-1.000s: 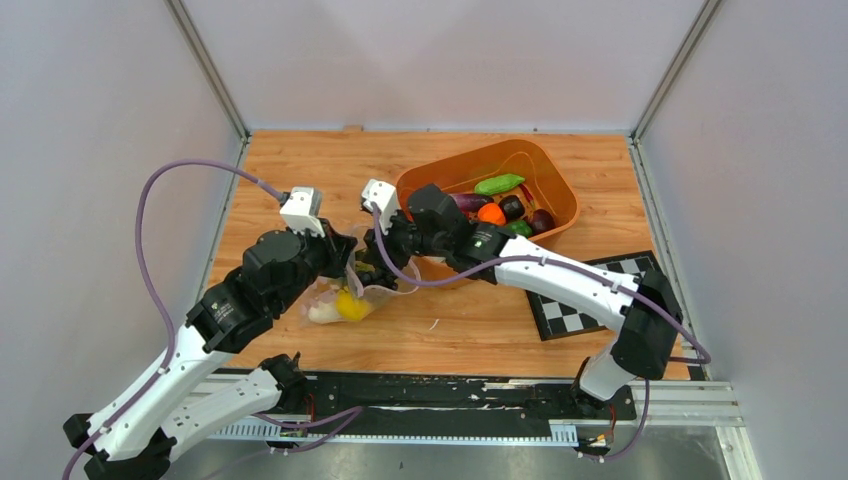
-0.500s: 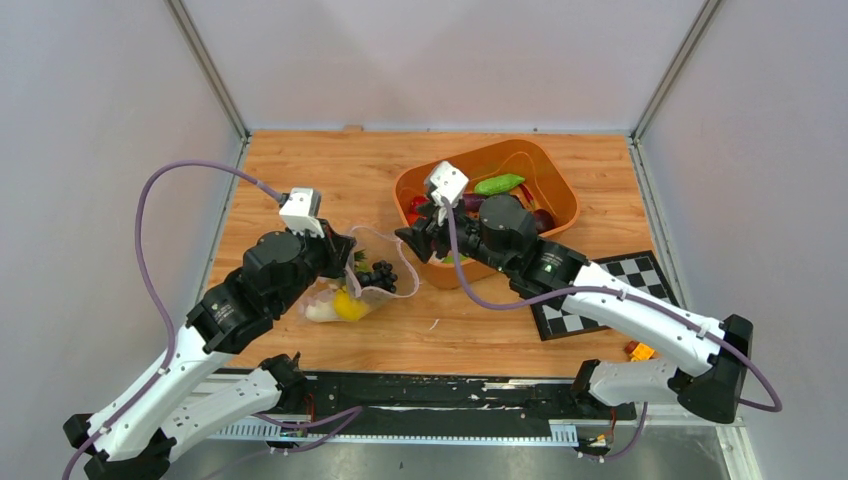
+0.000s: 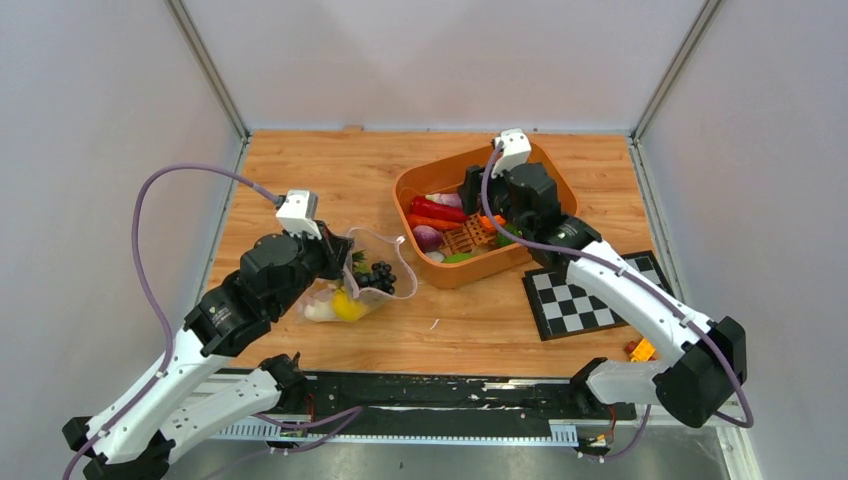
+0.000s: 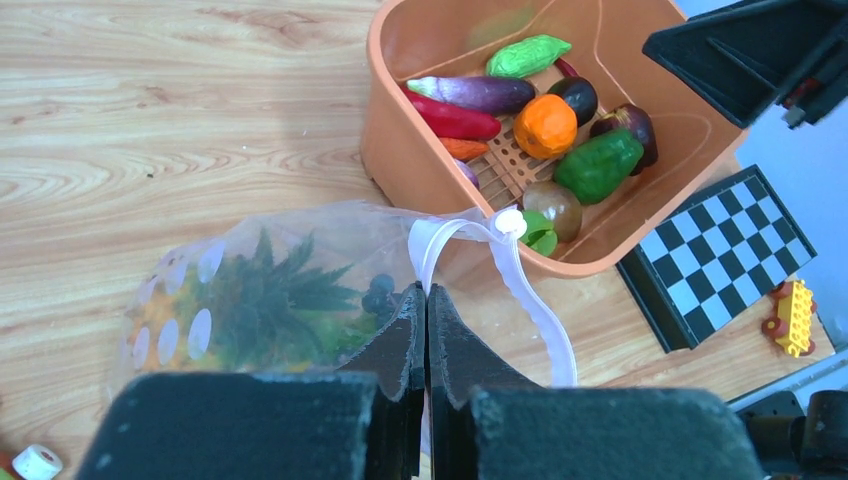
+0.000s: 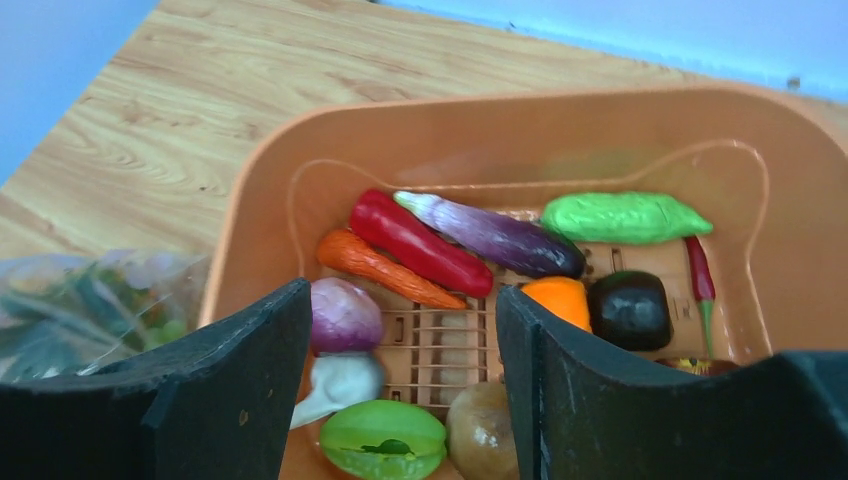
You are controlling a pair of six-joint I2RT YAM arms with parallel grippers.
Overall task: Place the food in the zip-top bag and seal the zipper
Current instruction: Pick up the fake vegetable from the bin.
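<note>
The step in hand is loading: some food is bagged, more waits in the tub, and sealing has not begun.

At 8 o'clock on the table (image 3: 300, 170), the left gripper (image 4: 426, 305) is pinched tight on the mouth edge of the bag (image 4: 200, 270), holding it up and open toward the tub at its 2 o'clock. The zipper (image 4: 527, 295) loops loose and unpressed to the gripper's right. Inside the bag lie a pineapple (image 4: 260, 300), grapes (image 3: 378, 277), a lemon (image 3: 349, 305) and a white piece (image 3: 322, 313).

At 1 o'clock on the table sits the tub (image 3: 560, 195). It holds a red pepper (image 5: 415, 245), a carrot (image 5: 375, 265), an eggplant (image 5: 490, 235), a green gourd (image 5: 620, 217), an orange (image 5: 560, 298), a purple onion (image 5: 342, 315) and a green piece (image 5: 385, 438), among others. The right gripper (image 5: 403, 300) hangs over the tub with its jaws wide and nothing between them.

The next move likely calls for dropping onto one piece, closing on it, and carrying it toward 8 o'clock into the bag's mouth. Rounded pieces packed close together may slip or crowd the fingers.
</note>
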